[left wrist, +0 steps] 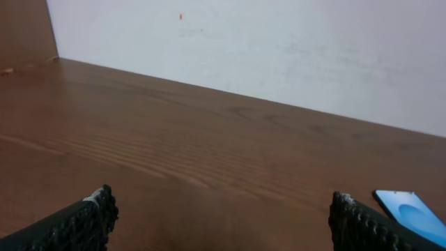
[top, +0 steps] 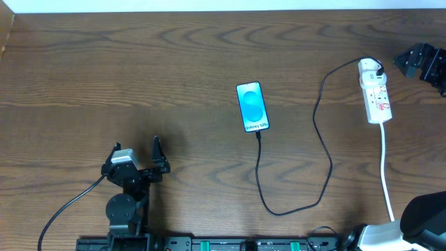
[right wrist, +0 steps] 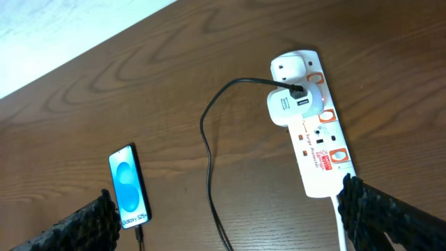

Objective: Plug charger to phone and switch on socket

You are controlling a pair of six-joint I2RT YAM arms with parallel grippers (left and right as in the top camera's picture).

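The phone (top: 252, 106) lies flat mid-table with its blue screen lit; it also shows in the right wrist view (right wrist: 129, 185) and at the edge of the left wrist view (left wrist: 411, 213). The black charger cable (top: 322, 150) meets the phone's near end, loops toward the front edge and rises to the white adapter (top: 373, 70), which is plugged into the white socket strip (top: 378, 97). In the right wrist view the adapter (right wrist: 286, 108) sits on the strip (right wrist: 320, 150). My left gripper (top: 136, 162) is open and empty, front left. My right gripper (top: 420, 61) hovers open and empty beside the strip's far end.
The strip's white cord (top: 386, 174) runs toward the front right, where a white and black arm base (top: 418, 223) stands. A white wall (left wrist: 279, 49) borders the table's far edge. The left arm's own black cable (top: 66, 209) trails at the front left.
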